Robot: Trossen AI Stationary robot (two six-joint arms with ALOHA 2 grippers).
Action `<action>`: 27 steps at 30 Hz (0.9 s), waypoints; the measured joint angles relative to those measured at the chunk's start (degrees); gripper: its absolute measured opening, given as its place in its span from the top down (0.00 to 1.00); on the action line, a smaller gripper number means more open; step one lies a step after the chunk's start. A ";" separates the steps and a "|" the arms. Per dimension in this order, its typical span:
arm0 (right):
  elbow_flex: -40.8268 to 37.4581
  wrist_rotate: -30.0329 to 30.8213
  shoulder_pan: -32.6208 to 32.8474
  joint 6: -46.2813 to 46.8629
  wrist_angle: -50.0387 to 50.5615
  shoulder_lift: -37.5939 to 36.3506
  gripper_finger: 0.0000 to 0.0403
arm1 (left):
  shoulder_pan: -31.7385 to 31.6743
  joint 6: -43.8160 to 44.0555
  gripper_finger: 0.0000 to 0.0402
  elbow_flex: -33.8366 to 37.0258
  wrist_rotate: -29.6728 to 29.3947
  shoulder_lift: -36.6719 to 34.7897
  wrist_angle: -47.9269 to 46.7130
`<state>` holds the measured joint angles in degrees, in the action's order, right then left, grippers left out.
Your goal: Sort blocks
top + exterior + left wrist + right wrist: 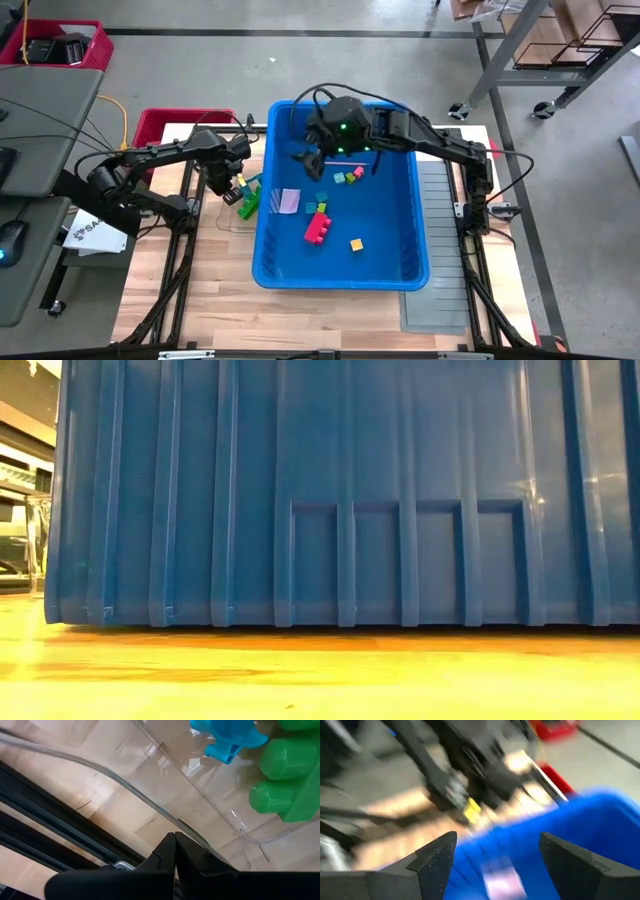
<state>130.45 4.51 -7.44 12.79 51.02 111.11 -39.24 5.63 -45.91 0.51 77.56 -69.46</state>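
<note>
Floor [300, 60]: grey concrete, marked by a dark taped line [280, 33] running across its far side. Work surface: light wooden table [230, 300] on a black frame. A grey desk [35, 120] stands at the left edge, carrying a black computer mouse [8, 243]. Two red crates, one far left [60, 45] and one behind the table [170, 125]. Metal shelving on castors [545, 60] occupies the far right corner. Lighting even, source unseen
</note>
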 joint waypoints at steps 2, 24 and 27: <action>-0.01 2.54 -0.07 0.41 7.48 0.01 0.30 | 0.00 -0.22 1.00 0.00 0.00 0.00 -0.02; -0.17 -2.58 0.38 28.72 29.35 28.38 0.30 | 0.00 -0.80 1.00 0.00 0.07 0.00 0.20; -0.21 2.21 -0.23 29.36 26.53 29.24 0.30 | 0.00 -0.90 1.00 0.00 0.07 0.00 0.27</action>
<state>130.24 6.72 -7.67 42.15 77.55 140.35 -39.24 4.73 -45.91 0.58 77.56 -69.19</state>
